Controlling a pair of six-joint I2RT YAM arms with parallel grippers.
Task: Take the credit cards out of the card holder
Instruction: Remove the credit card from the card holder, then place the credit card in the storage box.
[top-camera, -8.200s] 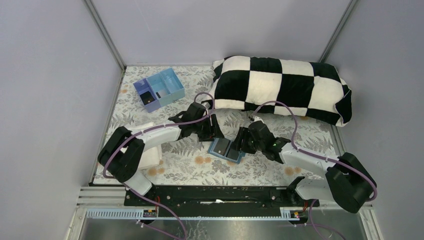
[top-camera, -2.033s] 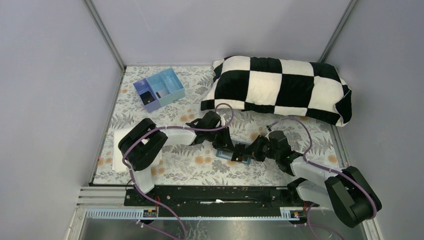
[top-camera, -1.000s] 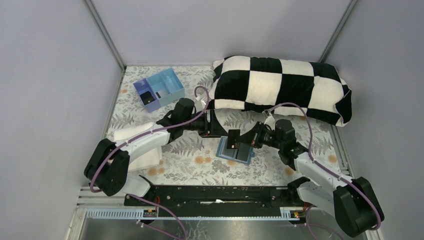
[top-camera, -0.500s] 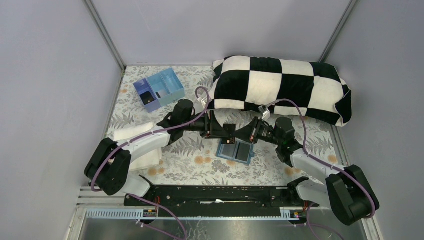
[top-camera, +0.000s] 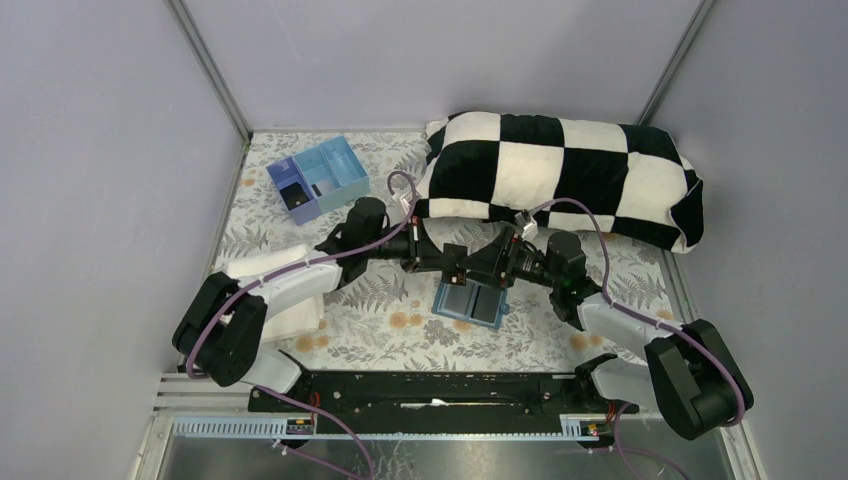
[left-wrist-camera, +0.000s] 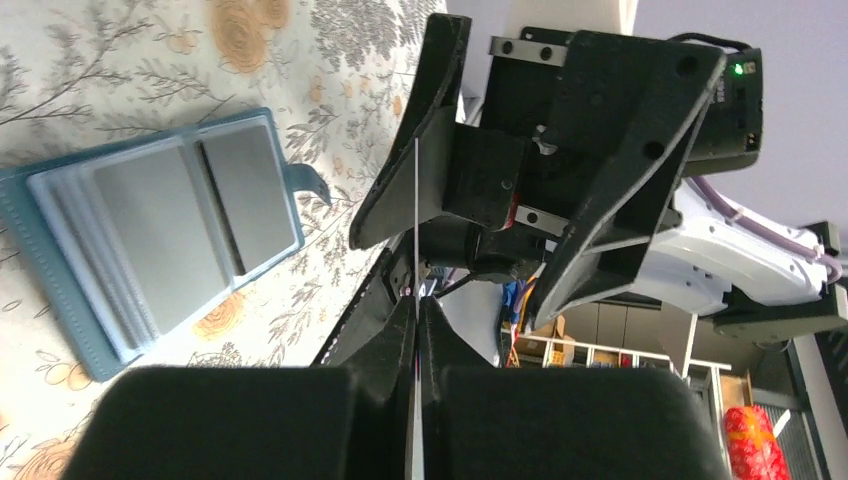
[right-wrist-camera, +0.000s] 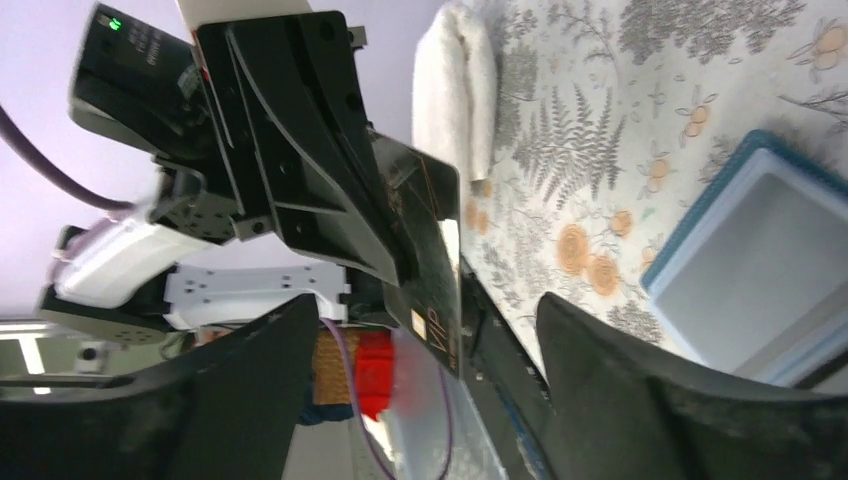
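Left claw (left-wrist-camera: 415, 312) is clamped on the dark VIP card (right-wrist-camera: 432, 250). Right claw (top-camera: 484, 266) is spread wide, gripping nothing. Card holder (top-camera: 470, 300) lies open on the floral tablecloth (top-camera: 380, 320) just under both, toward my bases, long axis side to side, roughly equally close. Light blue, two grey panels (left-wrist-camera: 150, 235) facing up.

card holder (top-camera: 470, 301) open flat, dark card (right-wrist-camera: 430, 240) aloft
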